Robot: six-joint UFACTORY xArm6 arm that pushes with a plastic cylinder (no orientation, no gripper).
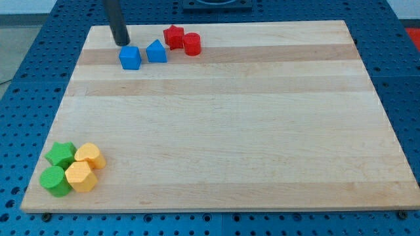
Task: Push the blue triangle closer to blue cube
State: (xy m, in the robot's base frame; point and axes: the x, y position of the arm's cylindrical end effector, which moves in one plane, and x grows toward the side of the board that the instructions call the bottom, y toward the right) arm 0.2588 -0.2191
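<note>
Camera view shows a pale wooden bench (216, 131) on a blue perforated base, with the task's blocks close to its top edge, toward the top-left corner. The blue triangle (156, 51) sits just beside the blue cube (130, 58), on the cube's right in the view, a thin gap between them at most (whether they touch cannot be told). The arm's rod comes down from the top of the view, and the tip (122, 43) rests on the bench just above and slightly left of the blue cube, apart from the triangle.

There is no gripper on this arm, so nothing opens, closes or holds anything; the rod only pushes.

The blue triangle looks like a small, rigid, light block that should slide readily on smooth wood and may turn if pushed off-centre. A sound contact point would be the middle of its right-hand face, driving it leftward toward the cube. That side is crowded: a red star-like block (173, 36) and a red cylinder (191, 44) stand near the triangle's upper right.

Near the bottom-left corner are two green blocks (58, 169) and two yellow blocks (85, 168), clustered together.

No brand, label or readable writing appears anywhere.
</note>
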